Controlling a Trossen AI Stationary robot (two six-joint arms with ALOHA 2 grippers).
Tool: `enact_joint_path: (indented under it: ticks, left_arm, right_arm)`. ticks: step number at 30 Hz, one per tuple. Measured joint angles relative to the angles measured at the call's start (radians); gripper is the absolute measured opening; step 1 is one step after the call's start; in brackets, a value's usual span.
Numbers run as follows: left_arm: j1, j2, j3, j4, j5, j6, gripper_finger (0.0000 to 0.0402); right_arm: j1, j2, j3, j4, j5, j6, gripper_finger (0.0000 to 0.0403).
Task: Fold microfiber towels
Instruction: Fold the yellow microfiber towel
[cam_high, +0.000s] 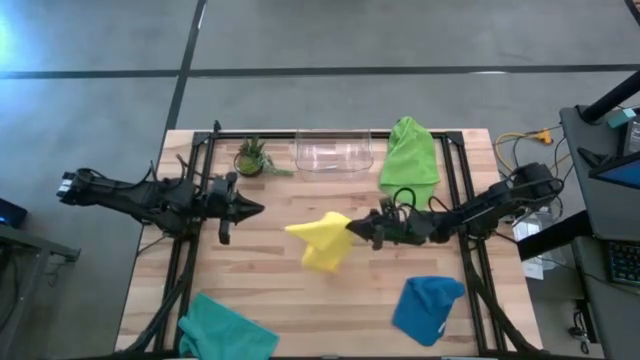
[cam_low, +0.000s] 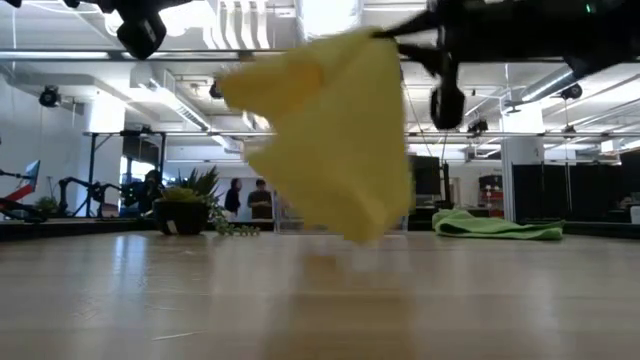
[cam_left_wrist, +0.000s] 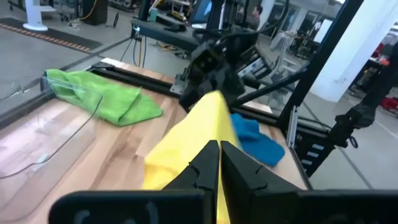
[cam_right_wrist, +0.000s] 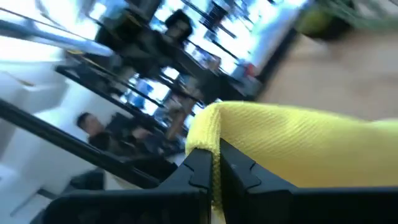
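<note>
no readable text or labels

I see yellow towel (cam_high: 322, 243) hanging mid-worktop, lime green towel (cam_high: 409, 155) bunched far edge, blue towel (cam_high: 427, 308) and teal towel (cam_high: 225, 332) crumpled near edge.

The high view looks straight down on the whole desk (cam_high: 250, 260). The low view sits at desk-top height, facing level across it into the room. Each wrist view looks forward past its own claw, very near. All four share the yellow towel (cam_high: 322, 240) at mid-desk.
</note>
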Motion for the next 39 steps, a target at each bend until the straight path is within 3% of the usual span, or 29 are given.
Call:
enact_joint_path:
  ticks: [6,10,14,18,22,27,34,39]
  left_arm:
    - [0.000,0.040,-0.001,0.000,0.001,0.000,0.0000]
    - [0.000,0.074,-0.002,-0.001,0.001,0.000,0.0000]
    - [0.000,0.111,-0.002,0.002,0.001,0.000,0.0000]
    - [-0.001,0.156,-0.002,0.006,0.000,0.001,0.0000]
    - [-0.001,0.193,-0.002,0.046,0.000,0.000,0.0000]
    - [0.000,0.216,-0.002,0.103,-0.001,0.001,0.0000]
    - [0.000,0.231,-0.001,0.112,-0.002,0.002,0.0000]
    - [0.000,0.234,-0.001,0.111,-0.002,0.002,0.0000]
  right_arm:
    - [-0.001,0.003,0.036,-0.399,-0.043,0.078,0.0009]
    - [-0.027,0.007,0.139,-0.650,-0.051,0.016,0.0011]
    - [-0.083,0.047,0.225,-0.749,-0.183,-0.085,0.0033]
    - [-0.134,0.117,0.306,-0.792,-0.292,-0.176,0.0080]
    - [-0.163,0.138,0.390,-0.837,-0.298,-0.264,0.0140]
    - [-0.176,0.123,0.521,-1.080,-0.303,-0.459,0.0191]
    - [-0.161,0.098,0.667,-1.393,-0.284,-0.679,0.0205]
    - [-0.150,0.097,0.683,-1.440,-0.260,-0.688,0.0203]
